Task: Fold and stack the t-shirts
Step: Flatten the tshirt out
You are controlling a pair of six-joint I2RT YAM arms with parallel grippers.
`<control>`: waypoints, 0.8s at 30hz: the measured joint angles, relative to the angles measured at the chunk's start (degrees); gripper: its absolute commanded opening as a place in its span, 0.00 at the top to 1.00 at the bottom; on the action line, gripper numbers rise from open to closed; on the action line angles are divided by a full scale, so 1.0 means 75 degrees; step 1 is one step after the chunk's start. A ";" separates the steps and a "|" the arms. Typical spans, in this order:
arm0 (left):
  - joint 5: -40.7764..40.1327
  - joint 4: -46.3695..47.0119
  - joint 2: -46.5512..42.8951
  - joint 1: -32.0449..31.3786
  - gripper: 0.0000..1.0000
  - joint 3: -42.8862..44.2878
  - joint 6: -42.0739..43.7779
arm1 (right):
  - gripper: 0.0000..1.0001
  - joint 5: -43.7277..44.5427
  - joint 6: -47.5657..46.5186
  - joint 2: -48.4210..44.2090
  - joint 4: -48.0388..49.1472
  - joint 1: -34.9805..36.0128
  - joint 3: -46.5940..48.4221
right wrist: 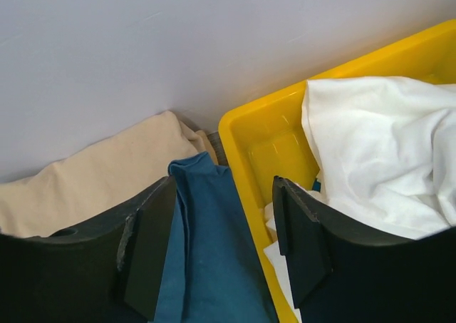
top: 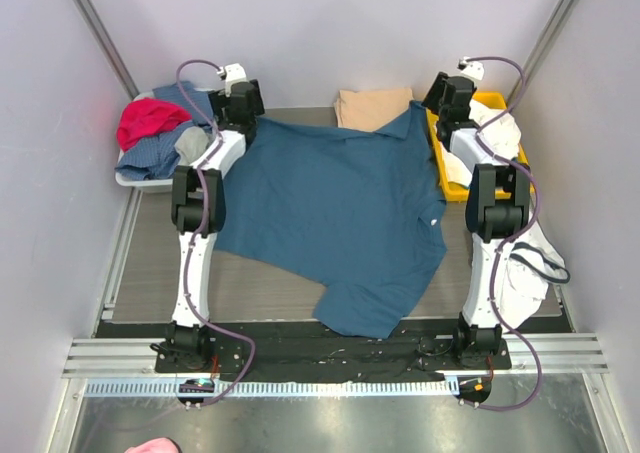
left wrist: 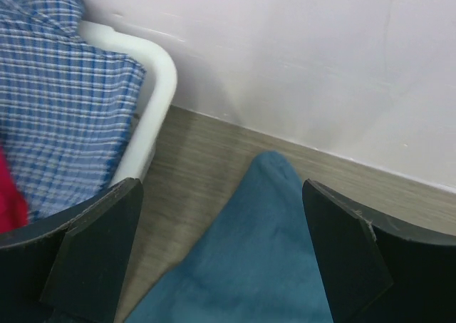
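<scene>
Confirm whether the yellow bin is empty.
No: white cloth fills much of the yellow bin.

A white bin (top: pixel 140 181) sits at the worktop's (top: pixel 270 283) far left corner against the pale wall (top: pixel 330 33). It holds a blue plaid shirt (top: pixel 190 101), a red cloth (top: pixel 150 121) heaped on top, and a grey cloth (top: pixel 190 143) at its right edge. At the far right a yellow bin (top: pixel 452 188) holds crumpled white cloth (top: pixel 500 133). More white cloth (top: pixel 525 263) lies along the right edge. Metal rails (top: pixel 330 358) line the near side.
</scene>
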 measured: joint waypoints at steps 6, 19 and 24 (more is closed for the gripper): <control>0.0143 -0.0201 -0.1918 -0.0099 0.00 -0.1749 -0.0216 | 0.33 -0.0487 0.0154 -0.1466 -0.0752 0.0009 -0.0801; 0.0603 -0.1067 -0.8341 -0.1113 0.00 -0.7769 -0.1836 | 0.00 0.0026 0.0632 -0.6207 -0.3430 0.2276 -0.4421; 0.0647 -0.1926 -0.9250 -0.1413 0.00 -0.9448 -0.2095 | 0.00 0.0533 0.1454 -0.7452 -0.4491 0.3829 -0.6239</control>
